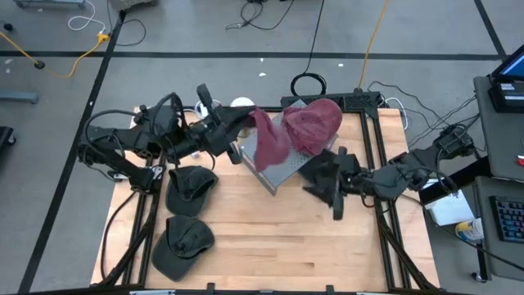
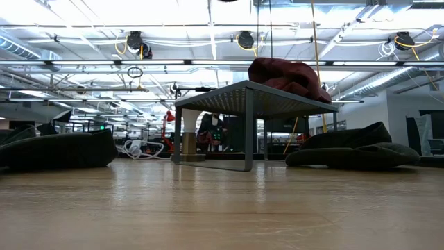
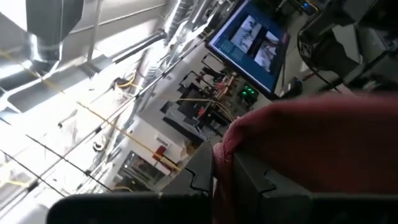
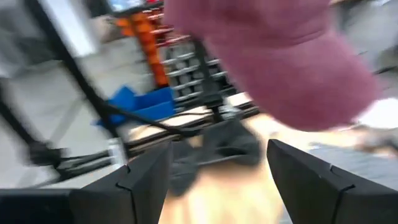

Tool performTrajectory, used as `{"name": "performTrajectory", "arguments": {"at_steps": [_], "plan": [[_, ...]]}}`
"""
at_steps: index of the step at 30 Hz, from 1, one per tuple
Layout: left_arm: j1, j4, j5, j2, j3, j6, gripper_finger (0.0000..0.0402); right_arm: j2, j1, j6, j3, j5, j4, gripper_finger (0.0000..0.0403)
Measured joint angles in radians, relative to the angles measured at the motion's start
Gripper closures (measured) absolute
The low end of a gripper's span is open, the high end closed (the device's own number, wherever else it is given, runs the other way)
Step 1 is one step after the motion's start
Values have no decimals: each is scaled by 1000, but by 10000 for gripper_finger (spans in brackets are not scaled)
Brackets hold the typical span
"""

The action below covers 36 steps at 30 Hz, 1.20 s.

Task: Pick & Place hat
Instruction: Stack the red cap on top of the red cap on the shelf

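Fingers of our left gripper [image 1: 246,121] clamp a maroon hat [image 1: 270,141] above the grey metal stand [image 1: 278,174]; our right gripper [image 1: 332,199] gapes empty beside it, near another maroon hat [image 1: 315,123] on top.

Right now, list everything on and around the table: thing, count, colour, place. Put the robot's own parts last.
Maroon hat on the stand: one, dark red, lying on the far right part of the stand top.
Maroon hat in the left tool: one, dark red, hanging over the stand's left side.
Dark hats: three, dark green-grey; two on the table's left side, one by the stand's right edge.
Stand: one, grey metal, table's far middle.
Table: one, light wood.
Laptop: one, screen lit, on a side desk at right.
Left tool: shut on the hanging hat's cloth.
Right tool: open, by the stand's right front.
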<state>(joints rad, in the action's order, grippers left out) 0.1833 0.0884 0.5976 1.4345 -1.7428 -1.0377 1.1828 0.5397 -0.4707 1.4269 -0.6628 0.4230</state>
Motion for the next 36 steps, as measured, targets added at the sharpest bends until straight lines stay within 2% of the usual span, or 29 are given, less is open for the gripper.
{"name": "performTrajectory", "arguments": {"at_steps": [4, 11, 19, 22, 31, 36], "plan": [[-21, -2, -45, 0, 0, -73, 376, 0, 38, -38, 0, 89, -75, 151], [-136, -18, -150, 55, 0, -138, 376, -10, 122, 86, 0, 89, -193, 151], [-258, -174, -287, 176, -11, -177, 376, -58, 161, 212, 0, 90, -312, 152], [-295, -180, -309, 248, -80, -188, 376, -79, 175, 249, 0, 92, -341, 153], [-380, -112, -400, 505, -437, -188, 376, -133, 216, 301, 0, 92, -345, 155], [-418, -103, -450, 614, -567, -188, 376, -147, 223, 312, 0, 92, -343, 155]]}}
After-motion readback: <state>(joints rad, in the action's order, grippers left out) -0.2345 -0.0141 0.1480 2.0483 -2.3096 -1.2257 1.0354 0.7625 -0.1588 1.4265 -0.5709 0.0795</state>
